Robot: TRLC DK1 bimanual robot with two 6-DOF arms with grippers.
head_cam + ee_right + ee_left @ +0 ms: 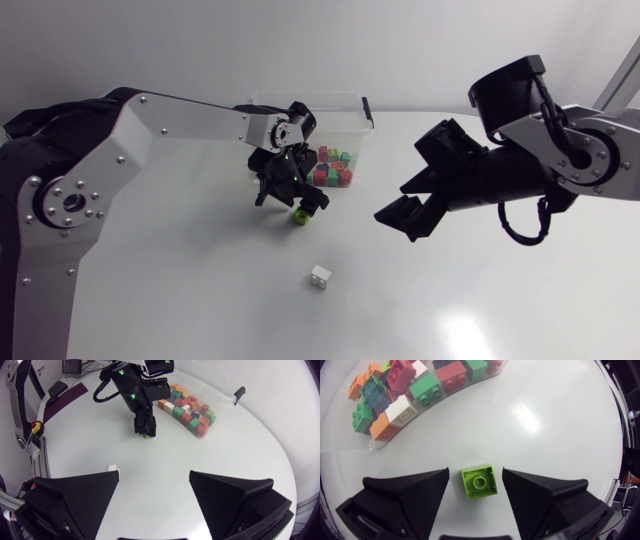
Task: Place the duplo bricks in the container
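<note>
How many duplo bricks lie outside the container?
2. A lime-green brick sits between the left gripper's open fingers near the container; a white brick lies alone on the table. Others could be hidden.

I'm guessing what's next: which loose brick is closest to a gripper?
The lime green brick, between the left gripper's open fingers. The white brick lies alone, farther away.

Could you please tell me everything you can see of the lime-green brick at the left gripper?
The lime-green brick is a small square block of glossy plastic with one round ring in the middle of its upward face. It lies flat on the white table, outside the container, between the fingers of the open left gripper with a gap on each side; only the table touches it.
</note>
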